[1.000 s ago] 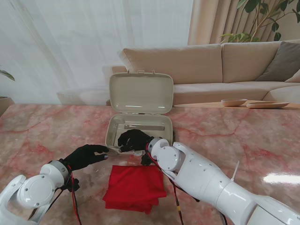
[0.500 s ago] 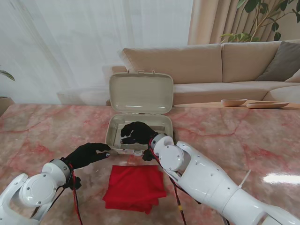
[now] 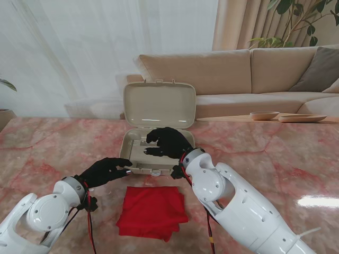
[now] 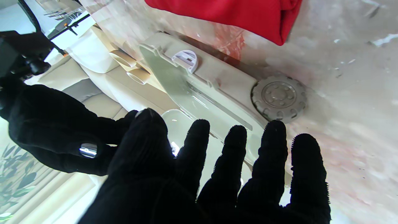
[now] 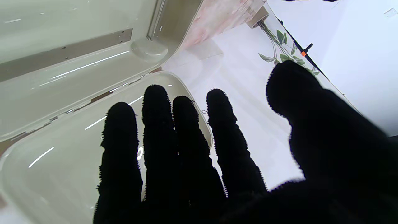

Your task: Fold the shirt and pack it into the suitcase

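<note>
The red shirt [image 3: 152, 211] lies folded on the marble table, nearer to me than the suitcase; its edge [image 4: 236, 12] shows in the left wrist view. The beige suitcase [image 3: 132, 150] stands with its lid [image 3: 159, 105] upright and nothing inside. My right hand [image 3: 168, 143] hovers open above the suitcase's tray [image 5: 71, 53], fingers [image 5: 186, 146] spread and holding nothing. My left hand [image 3: 104, 171] is open beside the suitcase's near left corner, fingertips [image 4: 273, 146] close to the wheel [image 4: 279, 97].
A beige sofa [image 3: 238, 74] stands behind the table, with wooden dishes [image 3: 288, 116] at the back right. A white latch [image 4: 185, 59] sits on the suitcase's front wall. Marble table top [image 3: 275, 159] spreads to the right.
My right hand has lifted from the suitcase's front rim and moved farther in over the tray. My left hand has crept toward the suitcase's near left corner. The shirt has not moved.
</note>
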`<control>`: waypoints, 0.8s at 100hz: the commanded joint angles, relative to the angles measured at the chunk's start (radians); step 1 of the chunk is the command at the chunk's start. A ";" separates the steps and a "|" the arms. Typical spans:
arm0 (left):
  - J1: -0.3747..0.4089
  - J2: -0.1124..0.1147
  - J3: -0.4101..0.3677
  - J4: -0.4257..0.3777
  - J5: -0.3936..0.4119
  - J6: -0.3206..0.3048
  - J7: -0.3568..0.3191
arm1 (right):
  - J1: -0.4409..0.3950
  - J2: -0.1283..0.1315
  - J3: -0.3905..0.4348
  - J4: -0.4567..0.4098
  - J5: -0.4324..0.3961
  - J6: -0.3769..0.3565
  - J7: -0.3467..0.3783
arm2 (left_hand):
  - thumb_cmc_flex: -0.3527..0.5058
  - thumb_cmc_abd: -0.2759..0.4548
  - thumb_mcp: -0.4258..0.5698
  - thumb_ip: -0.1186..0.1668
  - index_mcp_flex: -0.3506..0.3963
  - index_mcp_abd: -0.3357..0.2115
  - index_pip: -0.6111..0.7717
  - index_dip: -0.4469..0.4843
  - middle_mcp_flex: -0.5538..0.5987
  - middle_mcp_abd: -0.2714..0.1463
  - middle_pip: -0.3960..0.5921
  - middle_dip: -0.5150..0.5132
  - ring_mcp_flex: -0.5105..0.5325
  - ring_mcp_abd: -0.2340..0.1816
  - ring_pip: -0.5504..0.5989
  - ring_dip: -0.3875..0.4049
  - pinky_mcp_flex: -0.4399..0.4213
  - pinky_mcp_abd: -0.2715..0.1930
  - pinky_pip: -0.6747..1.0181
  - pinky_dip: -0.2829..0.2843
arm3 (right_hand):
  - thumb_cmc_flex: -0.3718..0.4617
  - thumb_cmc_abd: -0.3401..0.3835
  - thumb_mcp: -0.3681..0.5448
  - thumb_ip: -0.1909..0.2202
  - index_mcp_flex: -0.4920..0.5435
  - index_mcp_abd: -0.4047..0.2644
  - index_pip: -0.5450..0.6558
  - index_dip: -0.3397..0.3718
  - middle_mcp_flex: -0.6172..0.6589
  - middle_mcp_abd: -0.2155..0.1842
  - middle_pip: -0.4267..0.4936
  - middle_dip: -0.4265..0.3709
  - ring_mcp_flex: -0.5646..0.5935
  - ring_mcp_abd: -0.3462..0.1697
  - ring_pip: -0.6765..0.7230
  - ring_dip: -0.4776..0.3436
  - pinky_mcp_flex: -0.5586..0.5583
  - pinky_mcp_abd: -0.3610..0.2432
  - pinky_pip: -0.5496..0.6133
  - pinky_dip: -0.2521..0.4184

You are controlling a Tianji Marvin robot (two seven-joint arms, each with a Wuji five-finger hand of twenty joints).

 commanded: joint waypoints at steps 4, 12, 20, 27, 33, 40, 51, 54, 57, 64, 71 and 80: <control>0.007 -0.002 0.010 -0.016 -0.001 -0.015 -0.006 | -0.075 0.033 0.029 -0.051 -0.042 0.008 0.039 | -0.004 0.038 -0.036 0.001 -0.009 0.016 -0.028 -0.005 -0.037 0.014 -0.030 -0.024 -0.031 0.021 -0.031 -0.024 -0.013 -0.032 -0.033 -0.031 | -0.022 0.010 -0.020 0.041 -0.018 0.004 -0.018 0.017 -0.025 0.011 -0.014 -0.021 -0.013 0.003 -0.021 -0.018 0.002 -0.018 -0.020 -0.024; 0.018 -0.002 0.012 -0.022 -0.001 -0.026 -0.005 | -0.134 0.051 0.068 -0.099 -0.087 0.004 0.064 | -0.004 0.037 -0.037 0.001 -0.007 0.017 -0.031 -0.007 -0.039 0.015 -0.033 -0.032 -0.035 0.020 -0.037 -0.035 -0.012 -0.044 -0.043 -0.052 | -0.019 0.008 -0.024 0.042 -0.017 0.003 -0.019 0.018 -0.022 0.011 -0.017 -0.022 -0.004 0.002 -0.025 -0.021 0.009 -0.022 -0.023 -0.030; 0.034 -0.001 0.012 -0.029 0.004 -0.036 -0.003 | -0.197 0.066 0.106 -0.148 -0.118 0.012 0.090 | -0.004 0.033 -0.037 0.001 -0.007 0.017 -0.032 -0.007 -0.037 0.014 -0.033 -0.034 -0.037 0.020 -0.041 -0.041 -0.013 -0.045 -0.046 -0.063 | -0.012 0.005 -0.026 0.042 -0.015 0.007 -0.020 0.019 -0.021 0.012 -0.019 -0.023 -0.006 0.005 -0.030 -0.023 0.011 -0.021 -0.024 -0.033; 0.046 0.000 0.011 -0.034 0.010 -0.045 -0.004 | -0.251 0.077 0.136 -0.186 -0.146 0.016 0.109 | -0.006 0.032 -0.038 0.001 -0.005 0.017 -0.032 -0.007 -0.036 0.014 -0.033 -0.036 -0.037 0.020 -0.041 -0.044 -0.013 -0.046 -0.047 -0.070 | -0.012 0.005 -0.031 0.042 -0.016 0.005 -0.021 0.019 -0.021 0.012 -0.021 -0.024 -0.007 0.004 -0.032 -0.024 0.009 -0.021 -0.025 -0.036; 0.054 0.002 0.011 -0.037 0.014 -0.052 -0.008 | -0.291 0.083 0.156 -0.211 -0.173 0.015 0.115 | -0.007 0.032 -0.037 0.001 -0.005 0.015 -0.033 -0.007 -0.038 0.011 -0.033 -0.037 -0.039 0.019 -0.043 -0.046 -0.016 -0.048 -0.049 -0.076 | -0.011 0.002 -0.033 0.042 -0.015 0.005 -0.021 0.019 -0.019 0.012 -0.022 -0.024 -0.004 0.001 -0.033 -0.024 0.009 -0.021 -0.025 -0.037; 0.061 0.003 0.014 -0.039 0.019 -0.060 -0.010 | -0.332 0.089 0.175 -0.236 -0.202 0.014 0.118 | -0.011 0.037 -0.038 0.001 -0.005 0.015 -0.032 -0.007 -0.039 0.010 -0.033 -0.037 -0.042 0.018 -0.045 -0.049 -0.018 -0.050 -0.052 -0.083 | -0.013 0.005 -0.035 0.042 -0.016 0.004 -0.022 0.019 -0.020 0.012 -0.025 -0.025 -0.005 0.001 -0.036 -0.026 0.009 -0.021 -0.025 -0.039; 0.066 0.002 0.022 -0.037 0.022 -0.060 -0.002 | -0.383 0.095 0.194 -0.269 -0.241 0.019 0.120 | -0.019 0.047 -0.039 -0.001 -0.003 0.016 -0.032 -0.006 -0.042 0.011 -0.034 -0.039 -0.049 0.019 -0.049 -0.054 -0.029 -0.058 -0.066 -0.101 | -0.015 0.044 -0.062 0.044 -0.017 -0.001 -0.028 0.019 -0.013 0.006 -0.046 -0.038 -0.005 -0.005 -0.078 -0.052 0.006 -0.016 -0.030 -0.048; 0.068 0.002 0.024 -0.036 0.020 -0.060 -0.001 | -0.395 0.096 0.197 -0.275 -0.248 0.022 0.118 | -0.020 0.047 -0.039 -0.001 -0.003 0.016 -0.032 -0.006 -0.044 0.010 -0.035 -0.040 -0.050 0.017 -0.050 -0.055 -0.029 -0.059 -0.068 -0.106 | -0.014 0.046 -0.065 0.045 -0.015 -0.002 -0.027 0.019 -0.008 0.003 -0.047 -0.039 -0.005 -0.003 -0.081 -0.055 0.006 -0.013 -0.030 -0.049; 0.069 0.002 0.025 -0.036 0.018 -0.060 -0.003 | -0.405 0.096 0.199 -0.281 -0.255 0.025 0.115 | -0.022 0.049 -0.040 -0.001 -0.005 0.017 -0.033 -0.007 -0.045 0.011 -0.035 -0.040 -0.052 0.017 -0.050 -0.055 -0.031 -0.061 -0.070 -0.109 | -0.016 0.050 -0.069 0.046 -0.014 -0.004 -0.026 0.020 -0.003 0.003 -0.049 -0.040 -0.006 -0.001 -0.086 -0.057 0.002 -0.005 -0.033 -0.050; 0.072 0.004 0.026 -0.036 0.016 -0.061 -0.009 | -0.424 0.097 0.201 -0.290 -0.266 0.032 0.109 | -0.025 0.049 -0.040 -0.002 -0.005 0.017 -0.034 -0.007 -0.047 0.010 -0.036 -0.040 -0.056 0.018 -0.053 -0.057 -0.033 -0.063 -0.074 -0.117 | -0.019 0.052 -0.075 0.047 -0.013 -0.005 -0.026 0.020 0.002 0.001 -0.052 -0.042 -0.014 0.006 -0.097 -0.063 -0.004 0.001 -0.036 -0.051; 0.076 0.005 0.026 -0.037 0.019 -0.062 -0.013 | -0.436 0.097 0.197 -0.294 -0.273 0.038 0.107 | -0.031 0.049 -0.041 -0.002 -0.006 0.018 -0.035 -0.007 -0.051 0.010 -0.037 -0.041 -0.060 0.017 -0.056 -0.060 -0.036 -0.064 -0.078 -0.125 | -0.021 0.050 -0.081 0.048 -0.016 -0.006 -0.027 0.019 0.001 0.001 -0.061 -0.046 -0.032 0.006 -0.119 -0.074 -0.017 0.008 -0.047 -0.053; 0.084 0.007 0.027 -0.037 0.039 -0.072 -0.014 | -0.443 0.099 0.186 -0.292 -0.283 0.046 0.106 | -0.035 0.051 -0.041 -0.002 -0.009 0.017 -0.037 -0.007 -0.053 0.009 -0.038 -0.042 -0.064 0.017 -0.059 -0.062 -0.038 -0.062 -0.081 -0.132 | -0.024 0.054 -0.084 0.050 -0.022 -0.006 -0.032 0.017 -0.005 0.000 -0.078 -0.053 -0.077 0.009 -0.160 -0.096 -0.037 0.013 -0.066 -0.054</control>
